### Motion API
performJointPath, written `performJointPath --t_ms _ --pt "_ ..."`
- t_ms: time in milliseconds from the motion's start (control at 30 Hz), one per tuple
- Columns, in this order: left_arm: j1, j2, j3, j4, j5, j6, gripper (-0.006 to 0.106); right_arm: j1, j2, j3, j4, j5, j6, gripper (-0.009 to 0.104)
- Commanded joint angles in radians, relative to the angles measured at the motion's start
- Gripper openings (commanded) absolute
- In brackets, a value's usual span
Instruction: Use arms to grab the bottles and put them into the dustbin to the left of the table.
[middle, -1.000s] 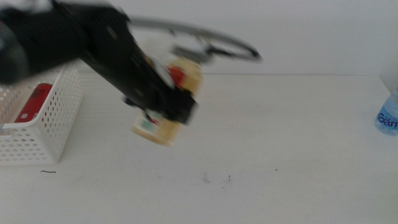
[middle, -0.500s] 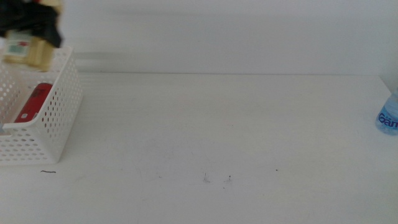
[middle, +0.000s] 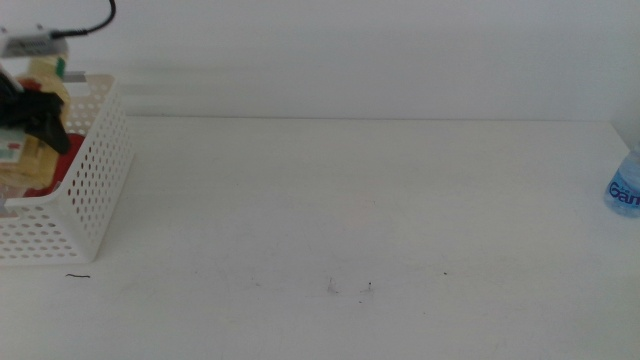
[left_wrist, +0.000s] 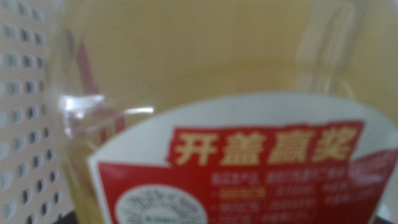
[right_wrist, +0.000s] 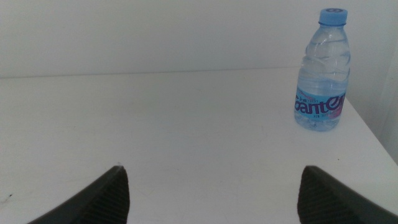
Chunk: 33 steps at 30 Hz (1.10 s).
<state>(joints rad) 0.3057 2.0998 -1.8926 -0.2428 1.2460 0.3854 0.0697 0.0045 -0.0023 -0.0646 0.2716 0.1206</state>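
Lowered since half a second ago, left gripper clamps juice bottle inside dustbin (for release); right gripper waits, jaws apart.

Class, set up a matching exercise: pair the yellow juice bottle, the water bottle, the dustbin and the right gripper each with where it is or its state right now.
Things:
1. yellow juice bottle
2. water bottle
3. dustbin
4. right gripper

Places or states:
A. stands upright near the table's right edge
B. open, holding nothing, fingers wide apart
C. at the table's left end, perforated white walls
D. held by the left gripper over the basket

Pairs: 1-D, 2-A, 3-C, 4-B
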Motion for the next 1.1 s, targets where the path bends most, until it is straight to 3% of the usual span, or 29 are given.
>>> performJointPath --t_ms 0,133,433,633,733,833,967,1067 --pt "-0.003 0.009 -0.013 -0.029 -0.025 0.013 0.005 -0.008 -0.005 0.002 -0.008 -0.007 -0.005 0.081" --pt "-0.011 0.039 -0.013 -0.034 -0.025 0.036 0.021 -0.008 -0.005 0.002 -0.008 -0.007 -0.005 0.081" --pt "-0.033 0.027 -0.013 -0.030 -0.025 0.043 0.093 -0.008 -0.005 0.002 -0.008 -0.007 -0.005 0.081" --pt "-0.048 -0.111 0.010 -0.032 -0.025 0.007 0.094 -0.008 -0.005 0.002 -0.008 -0.007 -0.005 0.081" --pt "-0.048 -0.241 0.099 -0.109 -0.025 0.069 0.094 -0.008 -0.005 0.002 -0.008 -0.007 -0.005 0.081" --pt "-0.048 -0.427 0.286 -0.274 -0.152 0.233 0.094 -0.008 -0.005 0.002 -0.008 -0.007 -0.005 0.081" --pt "-0.048 -0.728 0.589 -0.600 -0.310 0.561 0.094 -0.008 -0.005 0.002 -0.008 -0.007 -0.005 0.081" --pt "-0.048 -0.893 0.749 -0.704 -0.287 0.646 0.094 -0.008 -0.005 0.002 -0.008 -0.007 -0.005 0.081"
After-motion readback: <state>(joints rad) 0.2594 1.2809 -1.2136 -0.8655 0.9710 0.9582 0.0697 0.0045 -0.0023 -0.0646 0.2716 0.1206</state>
